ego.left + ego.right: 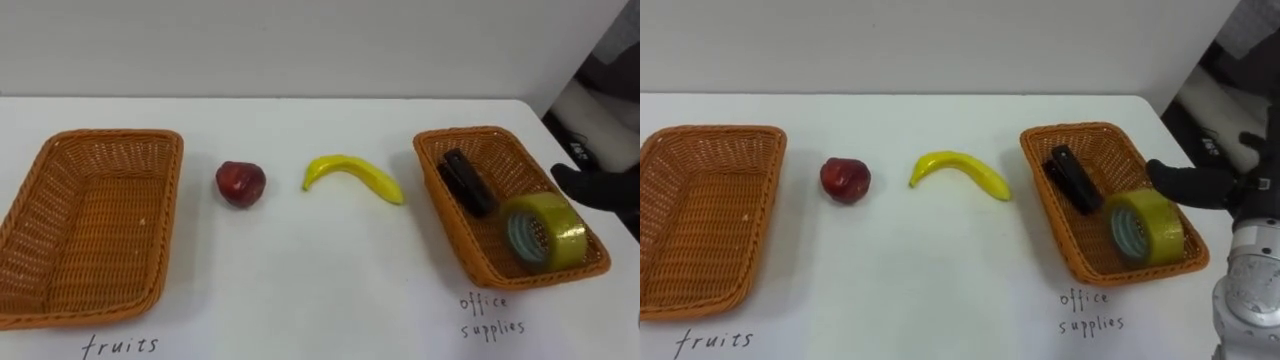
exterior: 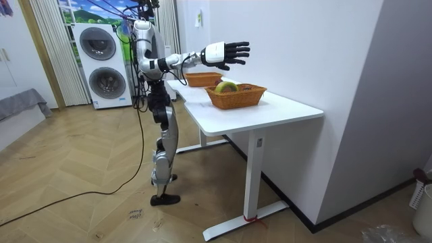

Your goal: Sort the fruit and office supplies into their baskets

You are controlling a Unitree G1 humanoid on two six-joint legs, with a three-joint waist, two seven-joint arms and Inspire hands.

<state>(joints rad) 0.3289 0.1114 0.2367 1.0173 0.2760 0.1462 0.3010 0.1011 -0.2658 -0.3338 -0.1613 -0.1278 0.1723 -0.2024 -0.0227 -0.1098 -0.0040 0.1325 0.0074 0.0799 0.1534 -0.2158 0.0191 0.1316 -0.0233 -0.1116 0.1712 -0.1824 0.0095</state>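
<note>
Right eye view: stapler (image 1: 1072,178), tape (image 1: 1147,228) in basket (image 1: 1052,205)

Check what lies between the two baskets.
Left eye view: a red apple, then a yellow banana, lie between the fruits basket and the office supplies basket.

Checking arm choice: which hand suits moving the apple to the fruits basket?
Likely left: apple and fruits basket lie left, while the open right hand is far right, by the office basket.
</note>
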